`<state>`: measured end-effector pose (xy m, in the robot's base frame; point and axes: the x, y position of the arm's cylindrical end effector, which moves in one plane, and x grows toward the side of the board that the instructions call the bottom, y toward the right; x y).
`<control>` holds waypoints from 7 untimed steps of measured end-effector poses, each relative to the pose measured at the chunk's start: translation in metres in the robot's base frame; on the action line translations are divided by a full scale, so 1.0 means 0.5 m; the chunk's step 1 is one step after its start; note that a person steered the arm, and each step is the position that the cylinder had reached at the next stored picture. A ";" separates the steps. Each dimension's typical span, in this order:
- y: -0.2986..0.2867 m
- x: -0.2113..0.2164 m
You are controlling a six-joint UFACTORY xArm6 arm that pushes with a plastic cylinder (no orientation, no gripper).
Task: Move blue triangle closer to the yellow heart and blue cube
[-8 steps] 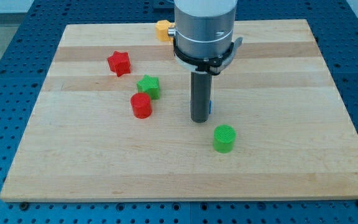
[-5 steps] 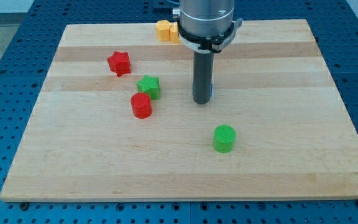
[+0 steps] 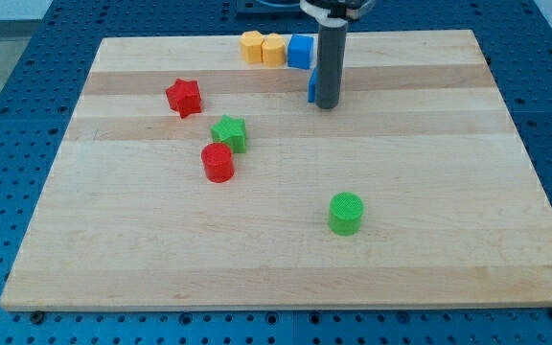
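My tip [image 3: 327, 104] rests on the board near the view's top, just below the blue cube [image 3: 301, 50]. The blue triangle [image 3: 311, 85] shows only as a thin blue sliver on the rod's left side, touching it, mostly hidden behind the rod. The blue cube stands at the board's top edge. To its left sit two yellow blocks side by side: one next to the cube [image 3: 274, 49] and one further left [image 3: 251, 45]; which is the heart I cannot tell.
A red star [image 3: 184, 97] lies at the upper left. A green star [image 3: 229, 132] and a red cylinder [image 3: 218, 162] touch near the middle left. A green cylinder [image 3: 346, 213] stands lower right of centre.
The rod has moved toward the view's top and slightly right, pushing the blue triangle with it. The arm's body has moved out of the view, uncovering the blue cube and second yellow block.
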<state>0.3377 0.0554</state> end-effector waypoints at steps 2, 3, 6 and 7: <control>0.040 -0.054; 0.042 -0.071; 0.019 -0.067; -0.011 -0.060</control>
<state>0.3077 0.0497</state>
